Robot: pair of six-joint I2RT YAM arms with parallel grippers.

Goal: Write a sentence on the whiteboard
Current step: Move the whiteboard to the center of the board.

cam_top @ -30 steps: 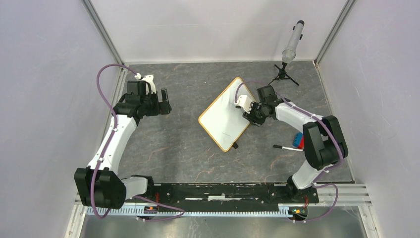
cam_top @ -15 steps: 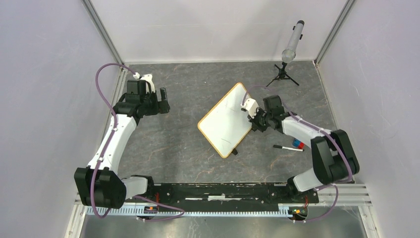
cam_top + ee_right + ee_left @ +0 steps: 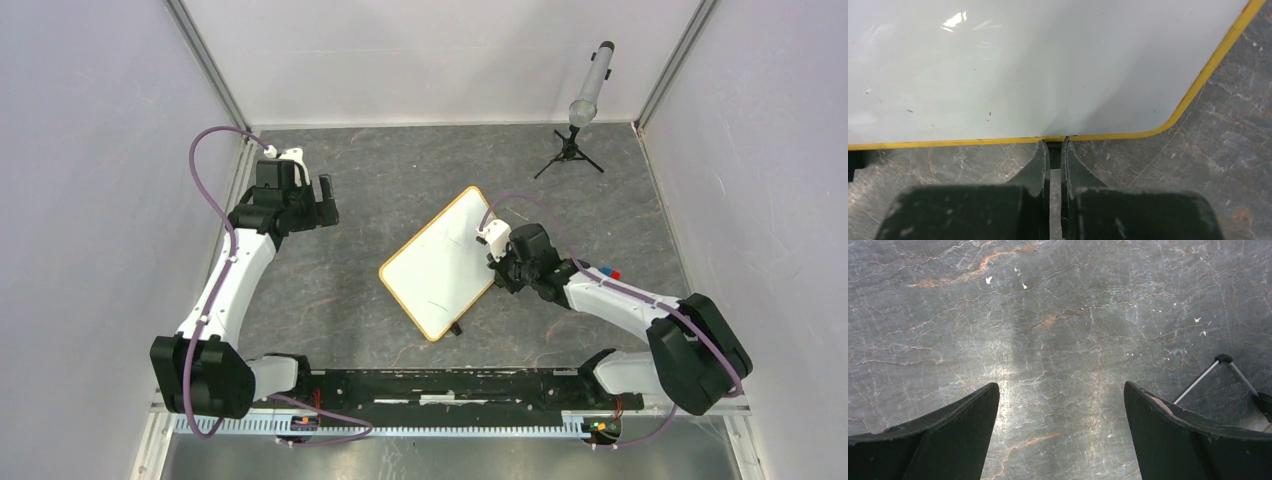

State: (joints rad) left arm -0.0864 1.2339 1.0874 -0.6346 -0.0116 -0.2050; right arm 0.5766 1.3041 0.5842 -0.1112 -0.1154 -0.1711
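Right wrist: right gripper (image 3: 1053, 146) clamps whiteboard (image 3: 1023, 65).

Even, bright overhead light; soft shadows only.
A pale streak of glare is seen on the table (image 3: 1058, 315) in the left wrist view and small glints on the board (image 3: 1048, 65) in the right; the fingers (image 3: 1035, 170) are rendered dark and slightly soft close up. The top view is sharp.
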